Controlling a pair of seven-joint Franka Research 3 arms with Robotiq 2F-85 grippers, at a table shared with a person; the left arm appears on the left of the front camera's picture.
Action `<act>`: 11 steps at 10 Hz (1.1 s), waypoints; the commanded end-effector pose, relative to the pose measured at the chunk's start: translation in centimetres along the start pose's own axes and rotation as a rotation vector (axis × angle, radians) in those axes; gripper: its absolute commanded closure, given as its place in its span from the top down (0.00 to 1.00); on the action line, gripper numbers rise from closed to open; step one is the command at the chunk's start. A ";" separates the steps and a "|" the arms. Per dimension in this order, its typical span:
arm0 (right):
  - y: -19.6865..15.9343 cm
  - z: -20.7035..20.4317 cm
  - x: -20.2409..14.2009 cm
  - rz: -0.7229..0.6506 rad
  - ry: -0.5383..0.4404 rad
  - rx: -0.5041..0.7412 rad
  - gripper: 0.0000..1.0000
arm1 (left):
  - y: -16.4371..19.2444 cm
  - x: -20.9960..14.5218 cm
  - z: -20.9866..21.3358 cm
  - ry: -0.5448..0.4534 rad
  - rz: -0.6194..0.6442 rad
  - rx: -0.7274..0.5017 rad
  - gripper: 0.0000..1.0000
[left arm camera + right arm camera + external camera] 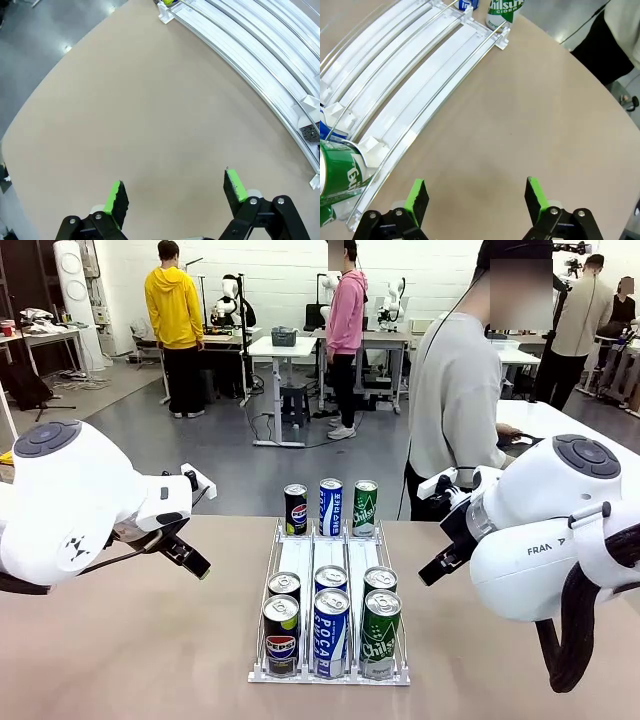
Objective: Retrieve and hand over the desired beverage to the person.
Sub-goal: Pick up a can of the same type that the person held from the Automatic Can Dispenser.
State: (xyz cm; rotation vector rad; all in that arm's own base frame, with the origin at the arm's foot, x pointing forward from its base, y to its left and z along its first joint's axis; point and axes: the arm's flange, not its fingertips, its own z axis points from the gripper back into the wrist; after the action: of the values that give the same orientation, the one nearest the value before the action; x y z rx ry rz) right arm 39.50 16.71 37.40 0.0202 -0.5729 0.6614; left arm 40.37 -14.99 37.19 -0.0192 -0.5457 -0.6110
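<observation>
The left gripper (176,190) has its green-padded jaws wide apart with nothing between them, over bare table (125,110) just beside the white rack (260,45). The right gripper (476,194) is likewise spread and empty, on the rack's other side. From the front, the two claws (190,558) (435,568) flank the rack (330,558), clear of every drink. At its near end stand a Pepsi can (281,635), a blue can reading "POCARI" (331,632) and a green Chilsung can (380,633), each with a second can close behind that shows little beyond its lid. Three more of the same brands stand at the far end. The right wrist view reads "CIDER" on a far green can (504,11), cut off by the top edge. The right arm's casing shows "FRAN" and, after a gap, an "A". The person (455,410) in light grey stands at the table's far right corner, turned sideways.
</observation>
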 end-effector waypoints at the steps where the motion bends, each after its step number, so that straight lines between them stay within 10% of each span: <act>1: 0.0 0.0 0.0 0.000 0.000 0.000 1.00 | 0.0 0.0 0.0 0.000 0.000 0.000 1.00; 10: 0.0 0.0 0.0 0.000 0.000 0.000 1.00 | 0.0 0.0 0.0 0.000 0.000 0.000 1.00; 11: 1.0 4.7 -0.2 0.029 -0.059 -0.081 1.00 | -0.2 0.5 4.1 -0.010 0.004 0.029 1.00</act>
State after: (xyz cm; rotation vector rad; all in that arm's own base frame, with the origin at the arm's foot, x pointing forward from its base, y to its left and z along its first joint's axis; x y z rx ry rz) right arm 39.49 16.75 38.63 0.0066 -0.6015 0.6714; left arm 40.32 -14.94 38.05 -0.0170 -0.5549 -0.6103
